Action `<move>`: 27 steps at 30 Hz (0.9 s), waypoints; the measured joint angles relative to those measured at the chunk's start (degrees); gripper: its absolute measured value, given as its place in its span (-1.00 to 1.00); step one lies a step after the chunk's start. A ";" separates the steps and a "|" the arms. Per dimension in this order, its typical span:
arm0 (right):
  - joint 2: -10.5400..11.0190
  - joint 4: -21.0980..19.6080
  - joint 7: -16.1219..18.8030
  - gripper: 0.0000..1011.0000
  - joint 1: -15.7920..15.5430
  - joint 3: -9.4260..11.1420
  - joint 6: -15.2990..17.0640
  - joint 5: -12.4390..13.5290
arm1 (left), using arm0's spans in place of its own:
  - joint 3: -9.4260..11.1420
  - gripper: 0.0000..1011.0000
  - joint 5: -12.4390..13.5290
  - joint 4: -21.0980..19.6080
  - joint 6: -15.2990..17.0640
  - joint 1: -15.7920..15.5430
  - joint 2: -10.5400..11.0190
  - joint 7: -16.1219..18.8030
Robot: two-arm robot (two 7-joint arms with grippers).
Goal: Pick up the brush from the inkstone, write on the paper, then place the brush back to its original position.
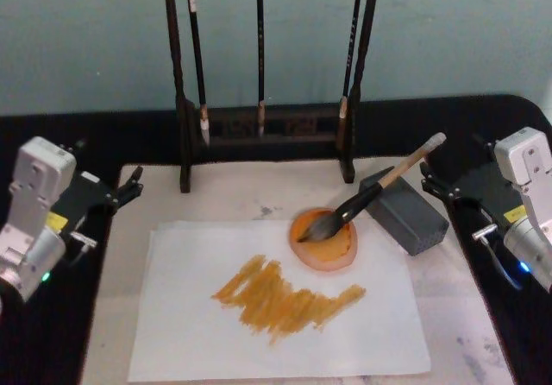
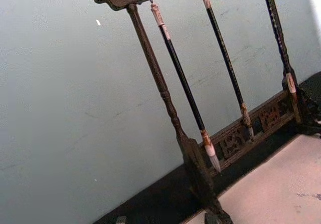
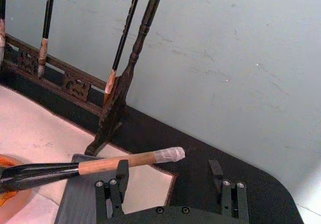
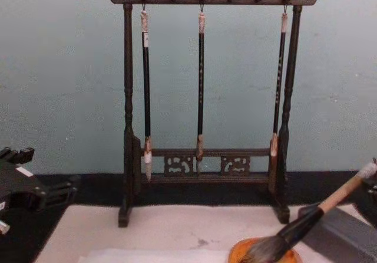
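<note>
1. The brush [image 1: 371, 197] lies slanted, its bristles down in the inkstone [image 1: 341, 260] and its pale handle propped on the grey block [image 1: 410, 217], so the wet tip stays off the paper [image 1: 190, 333] and the mat [image 1: 233, 199].
2. The paper lies flat on the mat, with the inkstone standing mostly on it, near its top right corner. It carries a broad band of orange-brown strokes [image 1: 285, 299], but the new writing is still to come.
3. The right gripper [image 1: 431, 182] hovers just beyond the handle's whitish end, jaws wide and empty. That suggests the brush is yet to be picked up.
4. The left gripper [image 1: 131, 186] sits at the mat's left edge over the dark worktop [image 1: 60, 342], jaws apparently spread, holding nothing, well apart from the brush.
5. The brush rack [image 1: 259, 130] stands behind with three thin brushes hanging.
</note>
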 joint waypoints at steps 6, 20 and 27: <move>-0.20 -1.71 2.60 0.98 -1.61 3.04 1.53 5.04 | 0.00 1.00 0.00 0.00 0.00 0.00 0.00 0.00; -3.21 -6.52 16.47 0.98 -9.33 16.25 15.61 35.02 | 0.00 1.00 0.00 0.00 0.00 0.00 0.00 0.00; -5.17 -4.45 19.69 0.98 -9.94 19.51 22.65 47.77 | 0.00 1.00 0.00 0.00 0.00 0.00 0.00 0.00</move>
